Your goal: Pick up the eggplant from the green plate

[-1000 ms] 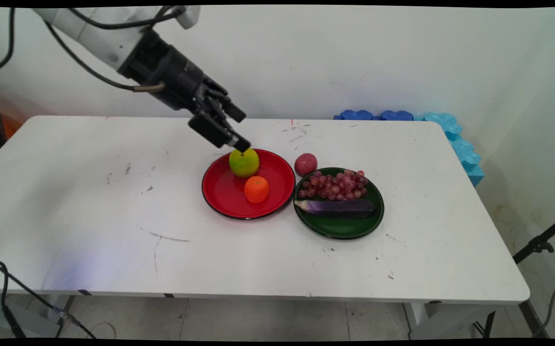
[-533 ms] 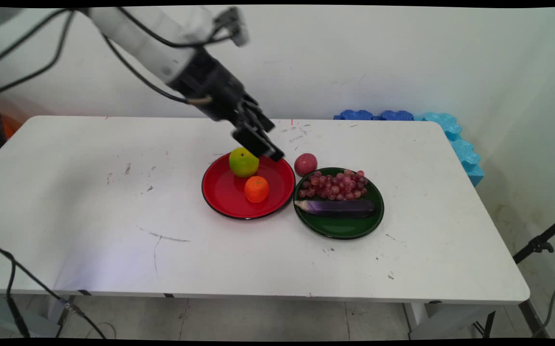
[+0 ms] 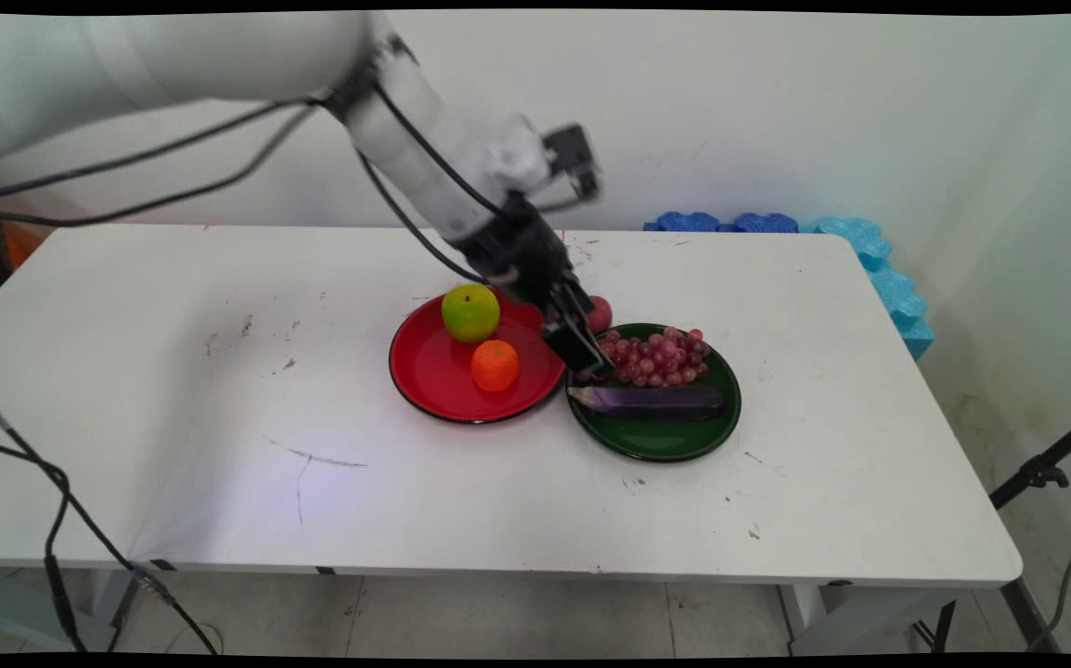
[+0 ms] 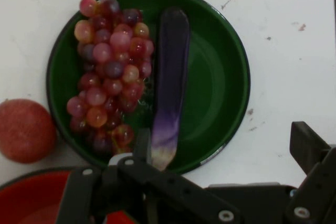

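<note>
My gripper [image 3: 584, 357] hangs low over the left rim of a dark green plate [image 3: 684, 443], right beside the red plate [image 3: 432, 382]. In the hand view the gripper [image 4: 224, 141] is open, its two fingers [image 4: 142, 145] spread wide with nothing between them. On the green plate [image 4: 220, 77] lie a bunch of red grapes [image 4: 110, 72] and a purple eggplant [image 4: 170, 77], the eggplant's pale stem end nearest my fingers. The grapes [image 3: 654, 357] and eggplant [image 3: 656, 400] sit just right of the gripper. A round reddish fruit [image 3: 601, 314] [image 4: 23, 129] rests on the table behind the plates, partly hidden by the hand.
The red plate carries a green apple [image 3: 470, 313] and an orange [image 3: 496, 365]. Blue foam mats [image 3: 860, 246] lean at the table's far right corner. A black stand leg [image 3: 1046, 468] is off the right edge, and black cables hang at the left.
The arm has swung right and downward, from above the green apple, across the red plate's far rim, to the left edge of the green plate. Nothing on the table has moved.
</note>
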